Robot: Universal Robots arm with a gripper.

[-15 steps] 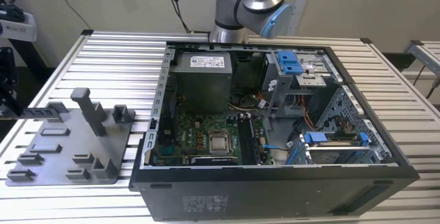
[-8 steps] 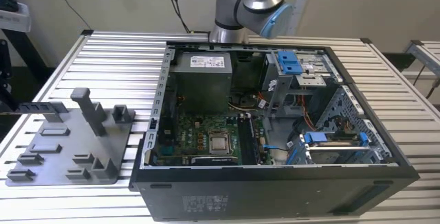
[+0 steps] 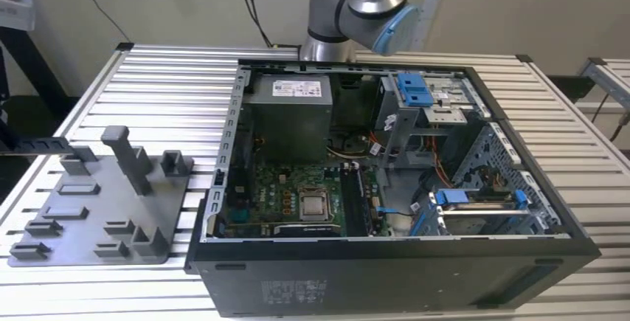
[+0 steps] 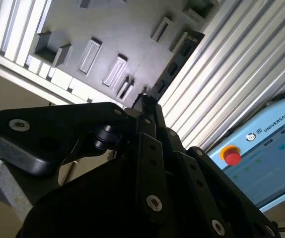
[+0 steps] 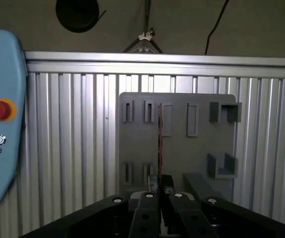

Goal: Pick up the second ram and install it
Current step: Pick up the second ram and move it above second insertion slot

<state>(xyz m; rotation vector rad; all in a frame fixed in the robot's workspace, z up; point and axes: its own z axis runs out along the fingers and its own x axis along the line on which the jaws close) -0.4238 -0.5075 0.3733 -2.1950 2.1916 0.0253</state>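
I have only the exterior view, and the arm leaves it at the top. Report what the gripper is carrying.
Observer: In the first wrist view the gripper is shut on the long, narrow, dark memory stick, seen edge-on.
Operator: Say what it is pointing at.
Observer: The stick points at the grey plastic tray with upright posts, which sits on the ribbed aluminium table.
Operator: Name anything else close by.
Observer: A pale blue teach pendant with a red button shows off to one side of the tray.
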